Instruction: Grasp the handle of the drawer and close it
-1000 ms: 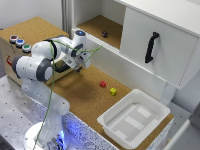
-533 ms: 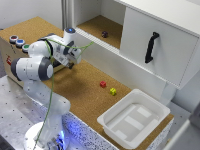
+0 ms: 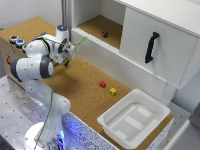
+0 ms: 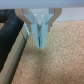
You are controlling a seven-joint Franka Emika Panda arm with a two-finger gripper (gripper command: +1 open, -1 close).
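My gripper [image 3: 67, 60] hangs low over the cork surface, just to the exterior view's right of the tan box [image 3: 6, 47] with coloured round buttons [image 3: 16, 41]. In the wrist view its two pale fingers [image 4: 40, 37] are pressed together with nothing between them, so it is shut. In the exterior view my arm hides the drawer and its handle. In the wrist view a dark blurred shape [image 4: 7, 47] with a tan edge lies beside the fingers. I cannot tell whether it is the drawer.
A white cabinet door with a long black handle [image 3: 151, 47] stands at the exterior view's right. An open shelf holds a small dark object [image 3: 104, 34]. A red cube [image 3: 103, 84] and a yellow cube [image 3: 113, 91] lie on the cork. A white tub [image 3: 132, 122] sits at the front right.
My arm has swung toward the exterior view's left and slightly higher, bringing the gripper closer to the button box. Cubes, tub and cabinet door have not moved.
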